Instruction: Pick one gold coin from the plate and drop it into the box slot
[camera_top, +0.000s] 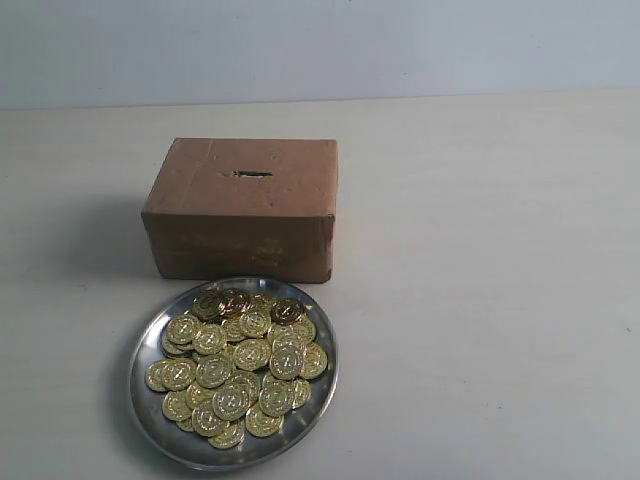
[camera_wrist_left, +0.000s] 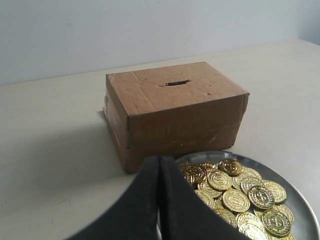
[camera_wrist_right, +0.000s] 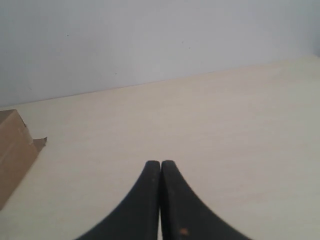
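A brown cardboard box (camera_top: 240, 208) stands on the table, its dark slot (camera_top: 252, 174) cut in the top face. Directly in front of it lies a round silver plate (camera_top: 148, 345) heaped with several gold coins (camera_top: 235, 365). Neither arm shows in the exterior view. In the left wrist view my left gripper (camera_wrist_left: 160, 159) is shut and empty, its tips just short of the plate (camera_wrist_left: 300, 202) and its coins (camera_wrist_left: 235, 197), with the box (camera_wrist_left: 175, 112) and slot (camera_wrist_left: 177, 83) beyond. My right gripper (camera_wrist_right: 160, 163) is shut over bare table, off to the side of the box (camera_wrist_right: 12, 150).
The pale table (camera_top: 500, 300) stretches around the box and plate, with a plain light wall (camera_top: 320, 45) behind its far edge.
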